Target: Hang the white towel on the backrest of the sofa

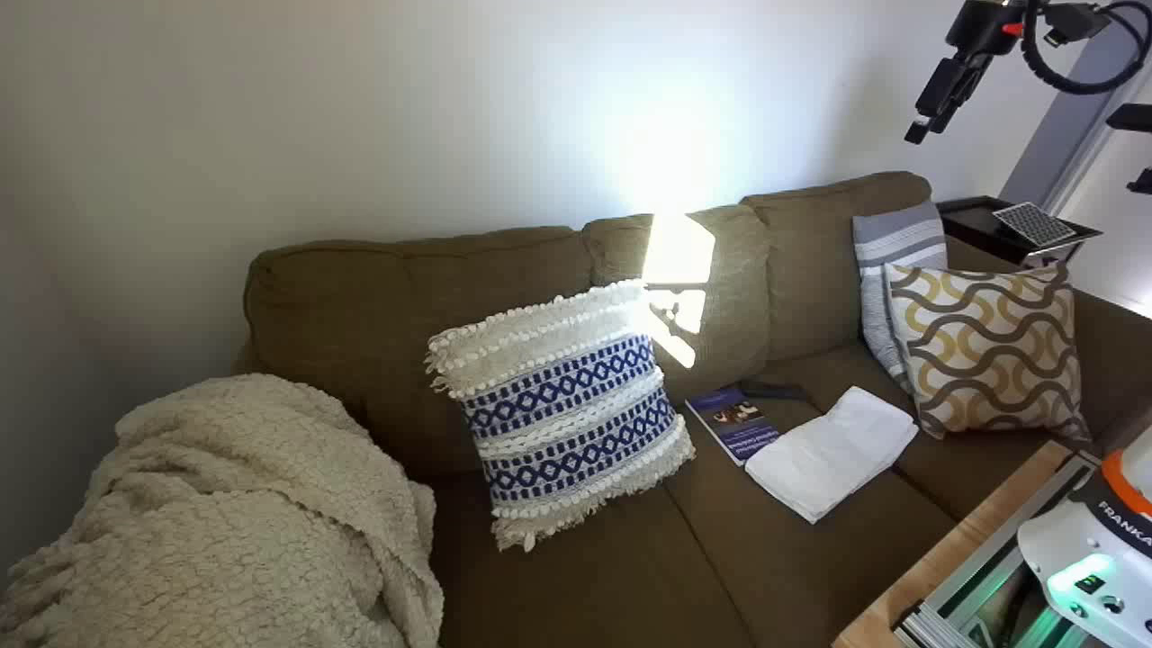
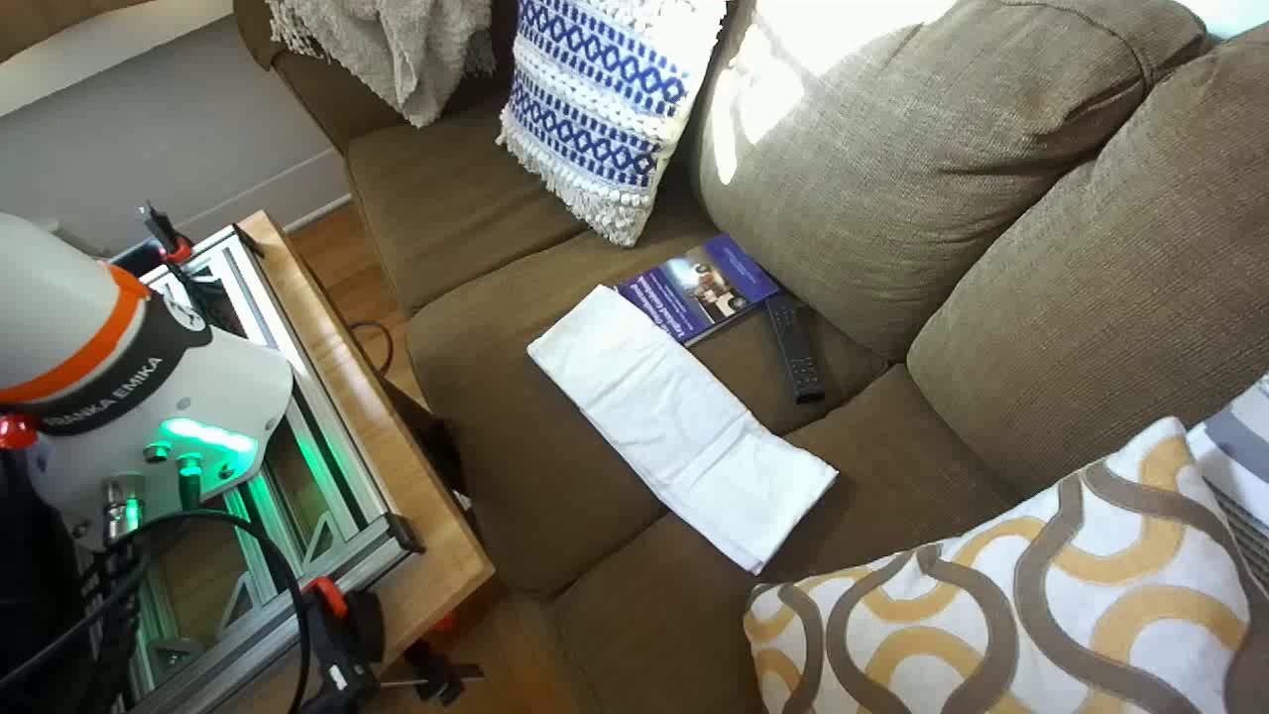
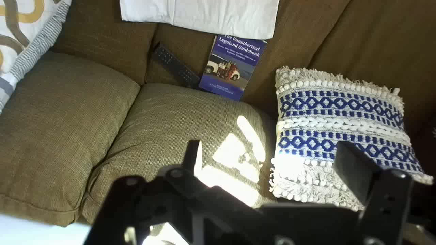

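Gripper [image 3: 268, 149] is hanging high in the air, jaws spread wide, nothing pinched between them. The white towel [image 2: 684, 426] is down on the sofa seat [image 2: 496, 436], lying flat and folded by the look of it, with one long side right up against the book [image 2: 719, 283] (might be lapping over it, can't tell for sure) and one end just beside the wavy-patterned pillow [image 2: 991, 600]. The remote [image 2: 795, 352] is close by too. So I'd call this the reach stage: towel not grabbed yet, hanging part all to come. Next move, imo, is to swing over the towel, drop down and pinch a good bite of it. I'd go for the long side away from the book, so nothing else gets snagged. After that it'll want a decent lift to clear the top of the backrest [image 1: 414, 288] and drape over it.
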